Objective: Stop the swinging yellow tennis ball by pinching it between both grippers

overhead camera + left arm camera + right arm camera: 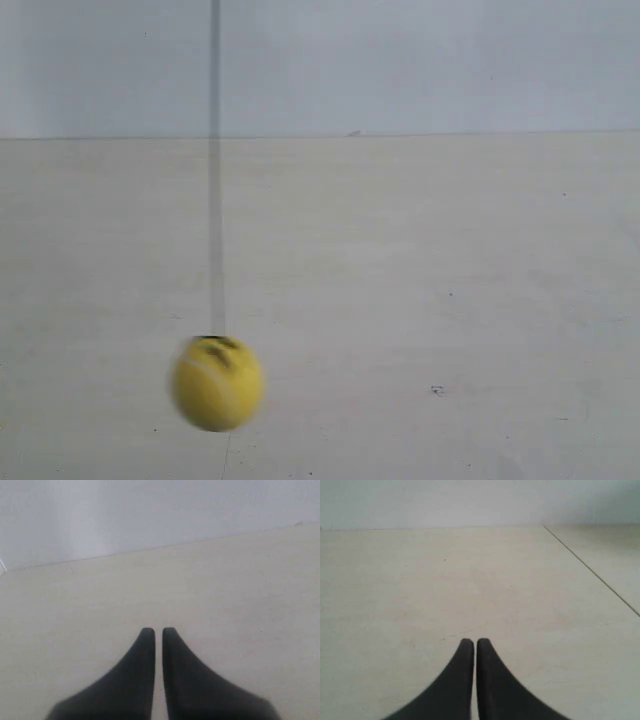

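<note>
The yellow tennis ball (218, 384) hangs low at the exterior view's left, blurred by motion, with a dark patch on top. Its string (215, 170) runs straight up out of the frame. Neither arm shows in the exterior view. In the left wrist view my left gripper (158, 631) is shut, its two black fingers (140, 675) nearly touching, nothing between them. In the right wrist view my right gripper (474, 642) is shut as well, holding nothing. Both wrist views look over bare pale tabletop; the ball is in neither of them.
A pale table (450, 300) meets a light grey-blue wall (420, 60) behind. A thin seam line (592, 570) crosses the table surface in the right wrist view. A small dark speck (437, 390) lies on the table.
</note>
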### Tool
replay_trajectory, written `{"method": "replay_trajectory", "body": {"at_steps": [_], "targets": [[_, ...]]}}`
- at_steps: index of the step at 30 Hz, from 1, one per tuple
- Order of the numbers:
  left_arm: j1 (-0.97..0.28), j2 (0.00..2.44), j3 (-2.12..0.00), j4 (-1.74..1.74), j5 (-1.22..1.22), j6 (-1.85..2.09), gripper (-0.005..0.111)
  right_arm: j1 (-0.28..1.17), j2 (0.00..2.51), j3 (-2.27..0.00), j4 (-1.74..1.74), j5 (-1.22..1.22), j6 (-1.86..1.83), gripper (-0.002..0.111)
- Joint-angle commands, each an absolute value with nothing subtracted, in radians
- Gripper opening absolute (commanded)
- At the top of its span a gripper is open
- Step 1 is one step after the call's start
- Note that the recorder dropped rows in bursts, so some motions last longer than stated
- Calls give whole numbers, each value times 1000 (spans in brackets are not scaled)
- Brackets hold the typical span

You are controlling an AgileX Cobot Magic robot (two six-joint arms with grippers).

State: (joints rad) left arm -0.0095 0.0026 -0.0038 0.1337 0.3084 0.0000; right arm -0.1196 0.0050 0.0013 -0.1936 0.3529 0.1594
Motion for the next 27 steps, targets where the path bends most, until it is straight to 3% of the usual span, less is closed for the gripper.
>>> {"method": "replay_trajectory", "body": {"at_steps": [1,20,27], "targets": [[-5,0,0,127,296,0,5,-115,0,0,-193,340,158,0],[-5,0,0,172,287,20,5,-117,0,0,-224,271,98,0],[-5,0,0,167,181,13,5,-117,0,0,-108,52,259,0]]}}
